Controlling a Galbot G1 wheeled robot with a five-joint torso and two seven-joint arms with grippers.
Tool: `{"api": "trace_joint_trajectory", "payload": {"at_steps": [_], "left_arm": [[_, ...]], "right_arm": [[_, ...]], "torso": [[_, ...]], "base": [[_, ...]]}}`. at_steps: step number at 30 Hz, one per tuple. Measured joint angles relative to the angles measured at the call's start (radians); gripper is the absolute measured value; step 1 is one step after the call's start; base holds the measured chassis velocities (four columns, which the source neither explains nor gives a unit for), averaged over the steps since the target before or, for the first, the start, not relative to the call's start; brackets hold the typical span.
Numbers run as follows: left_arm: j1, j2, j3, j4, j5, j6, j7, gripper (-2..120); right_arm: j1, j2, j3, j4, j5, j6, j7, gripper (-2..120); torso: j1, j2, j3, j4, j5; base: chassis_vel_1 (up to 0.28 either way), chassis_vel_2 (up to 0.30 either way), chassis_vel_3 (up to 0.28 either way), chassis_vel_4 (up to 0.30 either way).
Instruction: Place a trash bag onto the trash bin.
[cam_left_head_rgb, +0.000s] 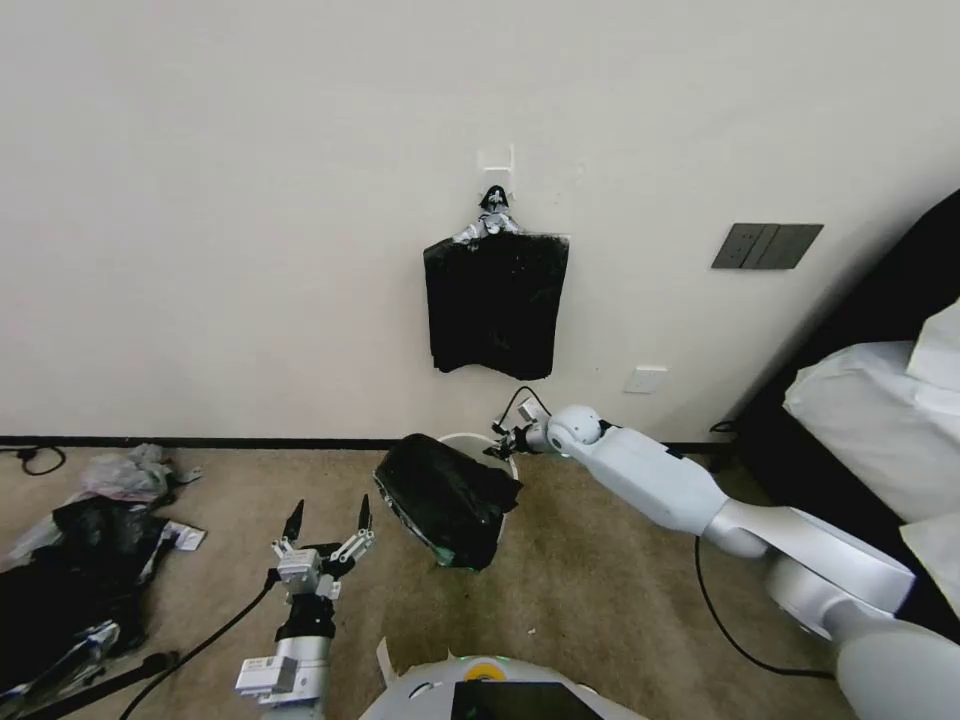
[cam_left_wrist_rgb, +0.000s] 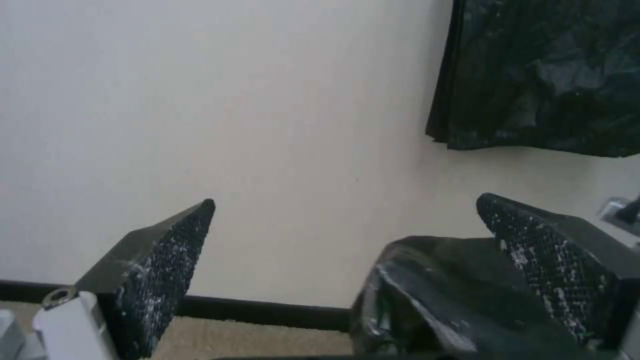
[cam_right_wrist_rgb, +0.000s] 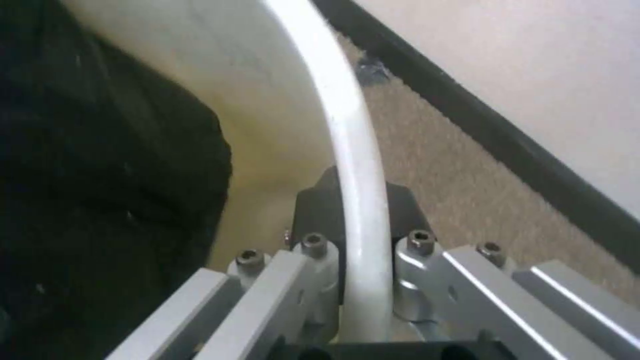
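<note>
The left gripper (cam_left_head_rgb: 327, 518) stands nearest the robot, over the carpet (cam_left_head_rgb: 590, 590) on the near-left side of the trash bin (cam_left_head_rgb: 500, 452), its two fingers spread wide with nothing between them and no contact with anything. The trash bag (cam_left_head_rgb: 447, 498) lies just beyond it, draped over the bin's near and left rim and sagging down the outer wall, so that the bin's far and right rim remains bare. In the left wrist view the bag (cam_left_wrist_rgb: 460, 300) sits ahead of the gripper toward its right-hand finger (cam_left_wrist_rgb: 553, 280). The right gripper (cam_left_head_rgb: 503, 444) is clamped on the bin's right rim (cam_right_wrist_rgb: 357, 150), one finger inside and one outside. Judgement: the right arm is the nearer to the bag's loose film. Beyond the bin, a bundle of black bags (cam_left_head_rgb: 495, 305) hangs on the wall (cam_left_head_rgb: 220, 220).
</note>
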Motion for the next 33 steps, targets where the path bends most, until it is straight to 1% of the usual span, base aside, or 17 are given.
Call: {"api": "trace_joint_trajectory", "payload": {"at_steps": [2, 3, 5, 7, 8, 11, 12, 15, 17, 19, 20, 23, 25, 26, 27, 29, 33], "left_arm": [[-0.011, 0.005, -0.001, -0.004, -0.012, 0.013, 0.0, 100], [-0.011, 0.005, -0.001, -0.004, -0.012, 0.013, 0.0, 100], [-0.019, 0.008, -0.001, -0.004, -0.02, 0.02, -0.001, 100], [-0.027, 0.014, -0.001, -0.004, -0.029, 0.029, -0.002, 100], [-0.027, 0.014, -0.001, -0.004, -0.029, 0.029, -0.002, 100], [-0.037, 0.023, -0.002, -0.004, -0.047, 0.042, -0.004, 100], [-0.037, 0.023, -0.002, -0.004, -0.047, 0.042, -0.004, 100], [-0.048, 0.035, -0.004, -0.002, -0.063, 0.056, -0.006, 100], [-0.052, 0.038, -0.004, -0.001, -0.066, 0.059, -0.006, 100], [-0.066, 0.047, -0.004, 0.001, -0.08, 0.074, -0.006, 100], [-0.066, 0.047, -0.004, 0.001, -0.08, 0.074, -0.006, 100], [-0.087, 0.057, -0.002, 0.008, -0.092, 0.091, -0.007, 100], [-0.092, 0.059, -0.002, 0.01, -0.094, 0.094, -0.007, 100], [-0.1, 0.062, -0.002, 0.011, -0.099, 0.098, -0.007, 100], [-0.1, 0.062, -0.002, 0.011, -0.099, 0.098, -0.007, 100], [-0.104, 0.066, -0.004, 0.012, -0.107, 0.101, -0.008, 100], [-0.103, 0.069, -0.008, 0.012, -0.113, 0.102, -0.009, 100]], "right_arm": [[-0.031, -0.043, 0.045, 0.057, 0.095, -0.007, 0.087, 2], [-0.031, -0.043, 0.045, 0.057, 0.095, -0.007, 0.087, 2], [-0.053, -0.061, 0.081, 0.084, 0.143, -0.008, 0.139, 2], [-0.09, -0.082, 0.136, 0.116, 0.219, -0.008, 0.23, 2], [-0.09, -0.082, 0.136, 0.116, 0.219, -0.008, 0.23, 2], [-0.159, -0.112, 0.219, 0.163, 0.301, -0.008, 0.33, 2], [-0.159, -0.112, 0.219, 0.163, 0.301, -0.008, 0.33, 2], [-0.244, -0.145, 0.302, 0.225, 0.372, -0.009, 0.421, 2], [-0.263, -0.153, 0.321, 0.242, 0.383, -0.009, 0.446, 2], [-0.319, -0.175, 0.377, 0.296, 0.432, -0.008, 0.542, 2], [-0.319, -0.175, 0.377, 0.296, 0.432, -0.008, 0.542, 2], [-0.395, -0.178, 0.468, 0.362, 0.515, -0.007, 0.7, 2], [-0.409, -0.177, 0.487, 0.376, 0.533, -0.007, 0.73, 2], [-0.448, -0.17, 0.534, 0.413, 0.575, -0.006, 0.8, 2], [-0.448, -0.17, 0.534, 0.413, 0.575, -0.006, 0.8, 2], [-0.518, -0.152, 0.613, 0.477, 0.608, -0.003, 0.891, 2], [-0.599, -0.136, 0.679, 0.54, 0.622, 0.009, 0.954, 2]], "torso": [[0.0, 0.0, 0.0, -0.0003, 0.0], [0.0, 0.0, 0.0, -0.0003, 0.0], [0.0, 0.0, 0.0, -0.0003, 0.0], [0.0, 0.0, 0.0, 0.0001, 0.0001], [0.0, 0.0, 0.0, 0.0001, 0.0001], [0.0, 0.0, 0.0, 0.0001, 0.0001], [0.0, 0.0, 0.0, 0.0001, 0.0001], [0.0, 0.0, 0.0, 0.0, 0.0004], [0.0, 0.0, 0.0, 0.0, 0.0002], [0.0, 0.0, 0.0, 0.0, 0.0001], [0.0, 0.0, 0.0, 0.0, 0.0001], [0.0, 0.0, 0.0, -0.0001, 0.0003], [0.0, 0.0, 0.0, 0.0, -0.0002], [0.0, 0.0, 0.0, 0.0001, -0.0001], [0.0, 0.0, 0.0, 0.0001, -0.0001], [0.0, 0.0, 0.0, 0.0002, 0.0], [0.0, 0.0, 0.0, 0.0001, 0.0]], "base": [[0.0, 0.0, 0.0, 0.0], [0.0, 0.0, 0.0, 0.0], [0.0, 0.0, 0.0, 0.0], [0.0, 0.0, 0.0, 0.0], [0.0, 0.0, 0.0, 0.0], [0.0, 0.0, 0.0, 0.0], [0.0, 0.0, 0.0, 0.0], [0.0, 0.0, 0.0, 0.0], [0.0, 0.0, 0.0, 0.0], [0.0, 0.0, 0.0, 0.0], [0.0, 0.0, 0.0, 0.0], [0.0, 0.0, 0.0, 0.0], [0.0, 0.0, 0.0, 0.0], [0.0, 0.0, 0.0, 0.0], [0.0, 0.0, 0.0, 0.0], [0.0, 0.0, 0.0, 0.0], [0.0, 0.0, 0.0, 0.0]]}}
